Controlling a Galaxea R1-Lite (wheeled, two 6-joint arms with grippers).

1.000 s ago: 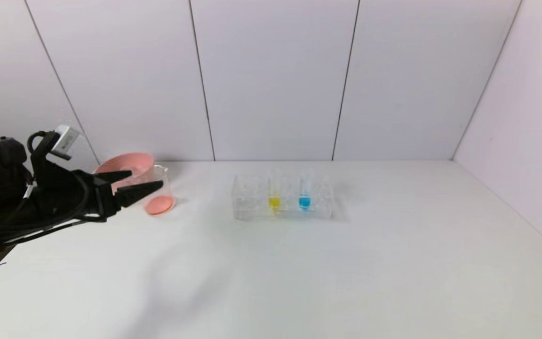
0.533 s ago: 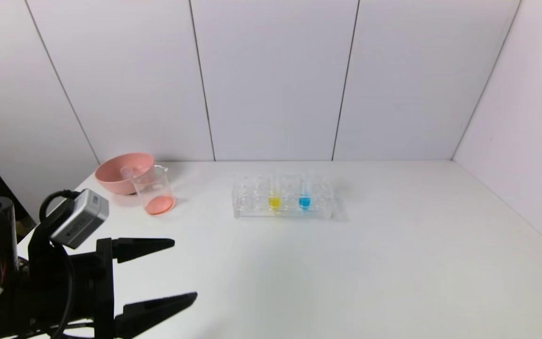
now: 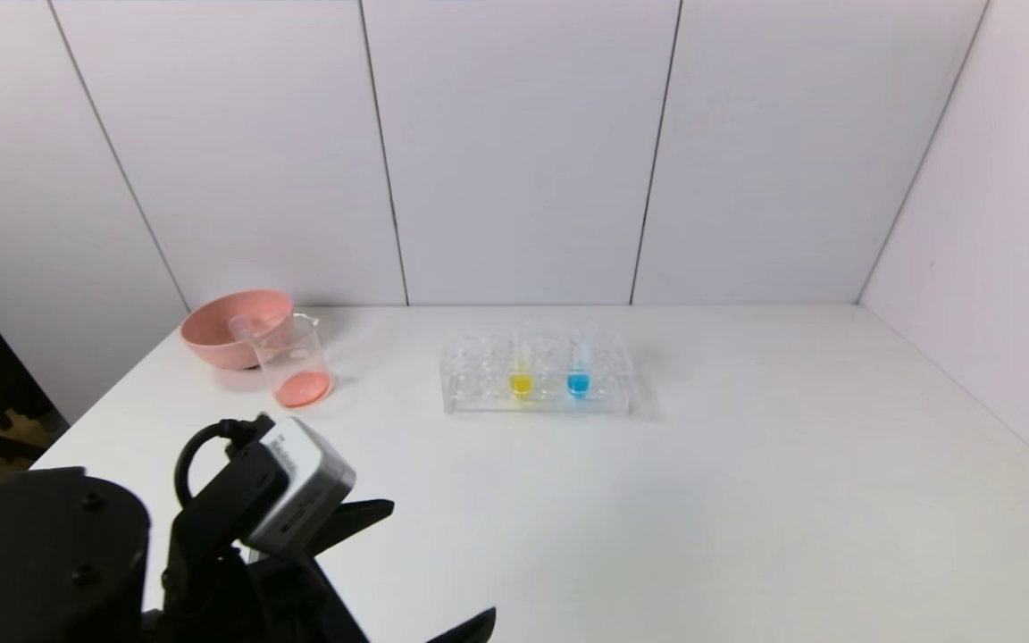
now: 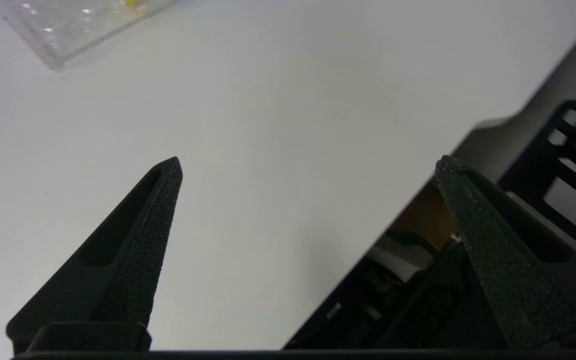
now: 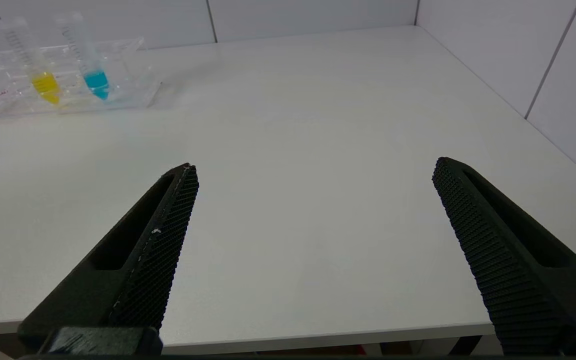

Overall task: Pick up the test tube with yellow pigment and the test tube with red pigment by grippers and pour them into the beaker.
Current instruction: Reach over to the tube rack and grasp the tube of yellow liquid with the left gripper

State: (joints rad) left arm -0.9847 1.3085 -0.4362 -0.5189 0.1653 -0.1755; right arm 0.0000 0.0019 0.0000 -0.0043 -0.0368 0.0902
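Note:
The test tube with yellow pigment (image 3: 521,373) stands in the clear rack (image 3: 479,393) at the middle back of the table; it also shows in the right wrist view (image 5: 43,82). The beaker (image 3: 293,360) stands at the back left with orange-red pigment at its bottom. No test tube with red pigment shows. My left gripper (image 3: 439,563) is open and empty, well above the table's front left, far from the beaker and the rack; in the left wrist view (image 4: 309,164) its jaws stand wide apart. My right gripper (image 5: 315,167) is open and empty at the table's front edge.
A pink bowl (image 3: 220,332) sits just behind the beaker. A blue-bottomed tube (image 3: 579,373) stands in the rack to the right of the yellow one. White walls close the back and right sides. The table's front edge (image 5: 318,337) lies under my right gripper.
My left gripper has pulled back from the beaker and bowl towards the table's front left corner, staying open and empty. The beaker, rack and tubes have not moved.

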